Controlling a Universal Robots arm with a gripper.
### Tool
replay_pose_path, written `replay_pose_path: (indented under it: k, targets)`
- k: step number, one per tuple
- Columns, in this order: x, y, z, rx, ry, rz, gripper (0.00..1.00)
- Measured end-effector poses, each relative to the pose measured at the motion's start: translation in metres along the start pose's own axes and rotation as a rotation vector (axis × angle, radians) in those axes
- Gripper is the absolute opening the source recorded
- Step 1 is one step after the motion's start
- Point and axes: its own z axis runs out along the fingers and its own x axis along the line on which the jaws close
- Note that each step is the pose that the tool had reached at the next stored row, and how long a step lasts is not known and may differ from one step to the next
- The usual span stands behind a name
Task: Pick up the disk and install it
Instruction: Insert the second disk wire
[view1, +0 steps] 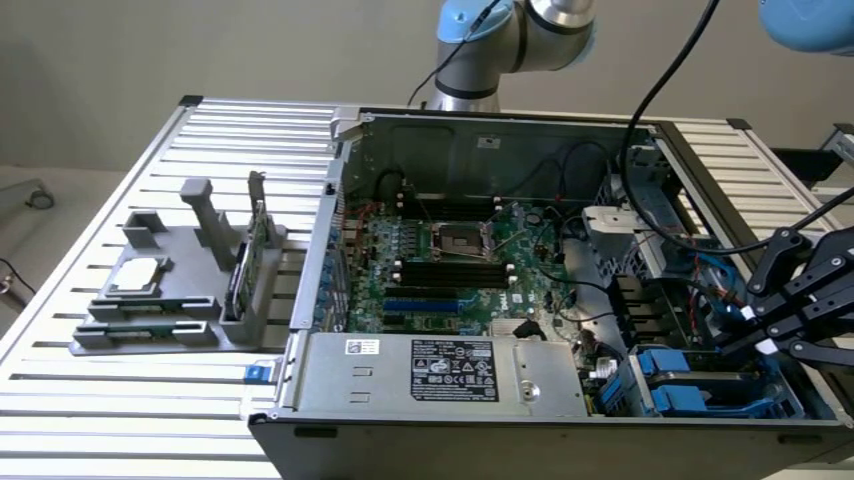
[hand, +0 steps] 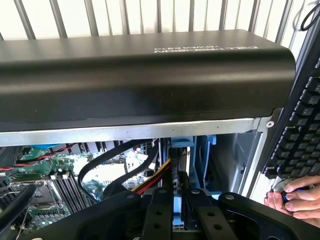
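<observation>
My gripper (hand: 176, 210) hangs over the drive bay at the exterior view's right end of the open computer case (view1: 320, 300). Its two black fingers (hand: 157, 215) stand close together, holding nothing; the blue seen between them is the carrier in the bay below. The fingers are empty above the blue carrier frames (hand: 183, 142). In the exterior view the gripper (view1: 750, 335) sits just above the blue carriers (view1: 681, 385) at the case's front right corner.
Black cables (hand: 100, 167) and red-yellow wires (hand: 150, 181) cross beside the bay. The case's black side wall (hand: 140, 75) stands close ahead. A hand (hand: 295, 197) rests by a keyboard (hand: 300, 125). A grey fixture (view1: 174, 320) holds a square chip (view1: 140, 275) and a card (view1: 247, 262).
</observation>
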Motion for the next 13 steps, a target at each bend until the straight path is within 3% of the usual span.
replay_pose_path:
  k: [5,7,9,10,13]
  targets:
    - [0.0001,0.0004,0.0008,0.0,-0.0001,0.0,0.16]
    - [-0.0001,0.0007,0.0015,0.0037,0.0026,-0.001,0.18]
    - [-0.0008,-0.0014,-0.0026,0.0069,-0.0003,0.0,0.24]
    - [-0.001,-0.002,-0.0036,0.0089,0.0002,-0.001,0.36]
    - [-0.0018,-0.004,-0.0075,0.0147,-0.0006,-0.001,0.42]
